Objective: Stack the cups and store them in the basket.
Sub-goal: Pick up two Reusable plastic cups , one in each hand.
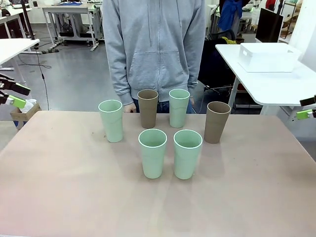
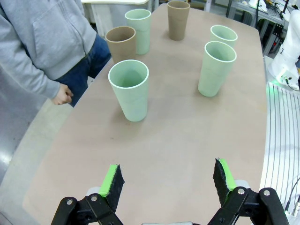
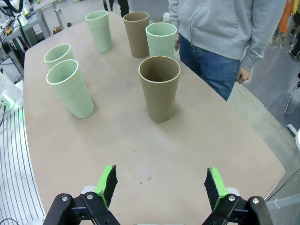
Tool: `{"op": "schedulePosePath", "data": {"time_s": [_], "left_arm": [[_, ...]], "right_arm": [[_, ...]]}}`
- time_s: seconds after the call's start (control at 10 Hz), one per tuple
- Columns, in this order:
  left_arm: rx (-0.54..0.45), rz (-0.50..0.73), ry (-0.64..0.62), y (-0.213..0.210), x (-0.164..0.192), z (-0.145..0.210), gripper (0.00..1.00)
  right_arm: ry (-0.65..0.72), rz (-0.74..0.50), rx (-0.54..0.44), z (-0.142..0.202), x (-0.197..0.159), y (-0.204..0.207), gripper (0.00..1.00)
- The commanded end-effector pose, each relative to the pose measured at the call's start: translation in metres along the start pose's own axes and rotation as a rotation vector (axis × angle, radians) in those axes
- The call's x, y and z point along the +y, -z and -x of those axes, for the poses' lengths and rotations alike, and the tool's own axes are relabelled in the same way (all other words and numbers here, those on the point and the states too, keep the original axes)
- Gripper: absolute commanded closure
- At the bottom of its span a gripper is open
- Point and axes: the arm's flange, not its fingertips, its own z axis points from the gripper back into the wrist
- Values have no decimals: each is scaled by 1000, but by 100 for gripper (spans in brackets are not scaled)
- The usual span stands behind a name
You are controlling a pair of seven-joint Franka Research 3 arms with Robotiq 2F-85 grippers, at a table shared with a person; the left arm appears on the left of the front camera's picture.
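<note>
- Six cups (image 1: 152,152) stand upright, mouths up, on the table (image 1: 59,192). Four are mint green and two tan-brown. None is nested in or touching another.
- Left jaws: spread wide and holding nothing. Their green pads (image 2: 112,180) frame a stretch of bare table.
- Closest ahead of the left jaws stands the nearest mint cup (image 2: 129,89), a little toward the finger at picture left.
- Ahead toward the other finger of the left jaws stands a second mint cup (image 2: 216,68), with a third mint cup (image 2: 223,35) just behind it.
- Farthest from the left jaws, three more cups line the table's far side: tan-brown, mint, tan-brown.
- A person's hand (image 2: 62,96) hangs off the table's edge, out beyond the finger at picture left.
- Right jaws: likewise spread wide and holding nothing, with the right-hand pads (image 3: 107,183) framing bare table.
- Straight ahead of the right jaws, between the lines of the two fingers, stands the nearest tan-brown cup (image 3: 159,86). Two mint cups stand ahead toward the finger at picture left.
- In the front view, each pair of jaws sits out beyond a side edge of the table, well apart from every cup.
- The basket (image 1: 268,57) rests on a separate white side table (image 1: 266,86). It lies beyond the right jaws in the front view, well apart from all the cups.
- The person (image 1: 155,44), in a grey hooded top, stands at the far side, behind the back row of cups.
</note>
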Motion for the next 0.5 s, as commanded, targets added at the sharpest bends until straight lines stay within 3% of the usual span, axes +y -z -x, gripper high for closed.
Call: {"op": "schedulePosePath", "data": {"time_s": [0.0, 0.4], "left_arm": [[-11, 5, 8, -1, 0, -1, 0], [-11, 5, 8, -1, 0, -1, 0]], "right_arm": [[-23, 1, -33, 0, -3, 2, 0], [-23, 1, -33, 0, -3, 2, 0]]}}
